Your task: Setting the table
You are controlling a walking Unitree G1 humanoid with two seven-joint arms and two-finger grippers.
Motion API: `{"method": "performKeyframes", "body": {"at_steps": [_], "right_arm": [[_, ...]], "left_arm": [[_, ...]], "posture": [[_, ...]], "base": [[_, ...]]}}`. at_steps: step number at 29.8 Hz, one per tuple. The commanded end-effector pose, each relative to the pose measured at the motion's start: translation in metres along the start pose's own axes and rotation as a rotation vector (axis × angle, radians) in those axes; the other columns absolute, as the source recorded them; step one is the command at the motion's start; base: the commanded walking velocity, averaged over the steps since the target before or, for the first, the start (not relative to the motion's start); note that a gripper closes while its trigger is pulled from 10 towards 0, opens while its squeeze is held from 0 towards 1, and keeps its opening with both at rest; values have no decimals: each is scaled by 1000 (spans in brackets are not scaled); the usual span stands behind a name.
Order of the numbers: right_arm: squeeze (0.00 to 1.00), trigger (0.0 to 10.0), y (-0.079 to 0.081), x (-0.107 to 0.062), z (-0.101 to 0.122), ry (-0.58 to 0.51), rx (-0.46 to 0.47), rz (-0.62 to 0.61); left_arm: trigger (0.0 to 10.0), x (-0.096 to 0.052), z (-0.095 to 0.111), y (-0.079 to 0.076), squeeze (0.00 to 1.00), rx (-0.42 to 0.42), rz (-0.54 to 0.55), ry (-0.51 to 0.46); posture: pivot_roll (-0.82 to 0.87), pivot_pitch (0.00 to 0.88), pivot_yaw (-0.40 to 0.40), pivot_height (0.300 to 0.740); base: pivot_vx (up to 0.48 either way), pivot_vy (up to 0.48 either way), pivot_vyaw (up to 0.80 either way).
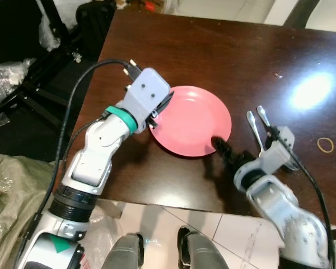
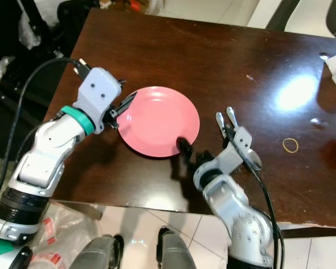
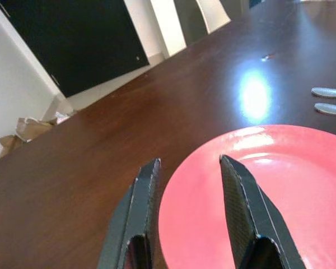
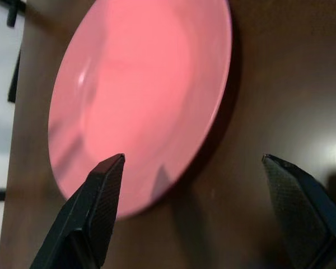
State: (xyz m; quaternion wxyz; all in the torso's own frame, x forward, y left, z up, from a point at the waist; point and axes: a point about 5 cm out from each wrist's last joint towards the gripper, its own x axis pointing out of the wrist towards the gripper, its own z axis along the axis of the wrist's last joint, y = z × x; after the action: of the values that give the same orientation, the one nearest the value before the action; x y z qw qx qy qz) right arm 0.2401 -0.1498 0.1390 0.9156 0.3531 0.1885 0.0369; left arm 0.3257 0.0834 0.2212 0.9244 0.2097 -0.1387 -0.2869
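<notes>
round pink plastic plate [image 1: 193, 120] flat on dark brown wooden table [image 1: 213, 56], near its front edge; round, no long axis | my left gripper [image 3: 187, 185] part open, straddling plate's left rim, nothing clamped | my right gripper [image 4: 199, 179] wide open, empty, at plate's front-right rim | silver spoon and fork just right of plate, handles toward me | tan rubber band [image 1: 325, 145] farther right

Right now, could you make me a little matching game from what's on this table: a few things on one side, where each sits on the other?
Things:
1. pink plate
2. spoon and fork
3. rubber band
4. left gripper

Places:
A. far out on the robot's right
B. at the plate's left rim
C. between the two grippers
D. just right of the plate

Pairs: 1-C, 2-D, 3-A, 4-B
</notes>
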Motion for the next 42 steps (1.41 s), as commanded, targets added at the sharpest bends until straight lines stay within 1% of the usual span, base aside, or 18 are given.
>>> {"method": "performKeyframes", "body": {"at_steps": [1, 5, 6, 7, 9, 10, 12, 18, 25, 27, 29, 34, 36, 37, 38, 39, 41, 42], "right_arm": [[0, 10000, 1, -3, -2, 15, -8, -6], [0, 10000, -1, -15, -6, 9, -114, -33], [0, 10000, -9, -19, 2, -49, -277, -85], [0, 10000, -9, -19, 2, -49, -277, -85], [0, 10000, -21, -20, 34, -241, -582, -167], [0, 10000, -21, -20, 34, -241, -582, -167], [0, 10000, -24, -19, 53, -344, -690, -217], [0, 10000, -24, -22, 71, -401, -736, -292], [0, 10000, -45, -9, 69, -325, -742, -326], [0, 10000, -51, -7, 67, -304, -747, -339], [0, 10000, -62, -5, 67, -276, -773, -359], [0, 9765, -65, -6, 69, -276, -778, -368], [0, 9373, -70, -7, 70, -272, -787, -394], [0, 9373, -70, -7, 70, -272, -787, -394], [0, 9176, -73, -6, 70, -266, -779, -398], [0, 9216, -74, -6, 69, -265, -773, -392], [0, 9098, -75, -5, 69, -265, -767, -385], [0, 8078, -75, -4, 69, -267, -767, -372]], "left_arm": [[10000, -1, -6, -6, 0, -13, -19, 17], [10000, 1, -7, -7, 0, -22, -18, 16], [10000, 2, -8, -8, 0, -33, -13, 17], [10000, 2, -8, -8, 0, -33, -13, 17], [10000, 6, -9, -9, 0, -56, -7, 20], [10000, 6, -9, -9, 0, -56, -7, 20], [10000, 8, -9, -9, 0, -61, -10, 20], [10000, 8, -6, -4, 0, -45, -15, 16], [10000, 7, -1, 0, 0, -45, -55, 23], [10000, 8, 3, -3, 0, -66, -101, 19], [10000, 13, 22, -6, 0, -103, -217, -17], [10000, 14, 33, -6, 0, -141, -288, -47], [10000, 8, 42, -10, 0, -209, -409, -77], [10000, 8, 42, -10, 0, -209, -409, -77], [10000, 0, 44, -15, 0, -199, -521, -94], [10000, -4, 43, -16, 0, -183, -557, -88], [10000, -6, 42, -17, 0, -160, -578, -80], [10000, -8, 38, -18, 0, -124, -586, -64]], "posture": [[32, 121, 12, 740], [22, 113, 13, 740], [11, 103, 20, 740], [11, 103, 20, 740], [3, 102, 45, 740], [3, 102, 45, 740], [9, 104, 55, 740], [38, 118, 68, 740], [72, 178, 107, 740], [71, 181, 109, 740], [69, 186, 119, 740], [68, 186, 124, 740], [63, 186, 128, 740], [63, 186, 128, 740], [64, 189, 130, 740], [66, 190, 132, 740], [66, 190, 132, 740], [70, 192, 135, 740]], "base": [[0, 0, 0], [0, 0, 0], [0, 0, 0], [0, 0, 0], [0, 0, 0], [0, 0, 0], [0, 0, 0], [0, 0, 0], [0, 0, 0], [0, 0, 0], [0, 0, 0], [0, 0, 0], [0, 0, 0], [0, 0, 0], [0, 0, 0], [0, 0, 0], [0, 0, 0], [0, 0, 0]]}}
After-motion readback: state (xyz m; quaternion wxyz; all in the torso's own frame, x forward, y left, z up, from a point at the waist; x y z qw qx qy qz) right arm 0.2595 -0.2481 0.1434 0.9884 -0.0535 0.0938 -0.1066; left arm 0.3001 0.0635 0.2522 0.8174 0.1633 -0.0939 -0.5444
